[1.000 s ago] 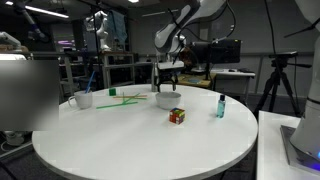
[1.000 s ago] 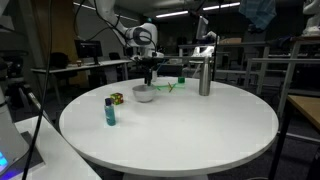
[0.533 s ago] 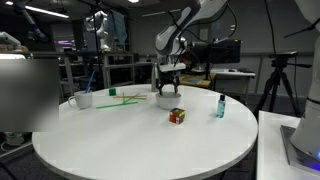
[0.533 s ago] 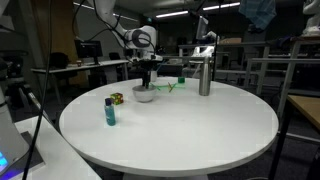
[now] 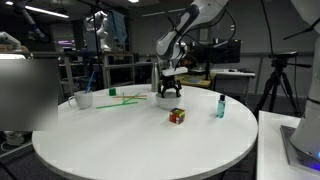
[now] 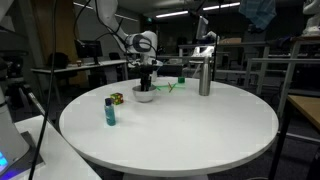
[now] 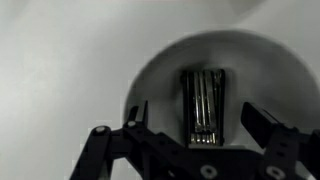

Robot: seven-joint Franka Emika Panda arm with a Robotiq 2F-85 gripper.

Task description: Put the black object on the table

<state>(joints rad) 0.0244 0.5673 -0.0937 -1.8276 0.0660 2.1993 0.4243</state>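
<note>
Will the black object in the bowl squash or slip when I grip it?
Probably rigid: the black object shows straight, ridged edges. Likely light, being small inside the white bowl. On that curved bottom it may slide if nudged.

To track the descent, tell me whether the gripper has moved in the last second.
Yes: the gripper has dropped toward the white bowl, which has stayed put on the table; jaws open.

Bench (image 5: 140,145) carries a bowl (image 6: 141,97); a small object (image 7: 203,108) lies inside it. Pincer (image 5: 170,92) sits directly over the bowl. Cube (image 5: 177,116) lies before the bowl, bottle (image 5: 221,106) beside the cube, apart.
</note>
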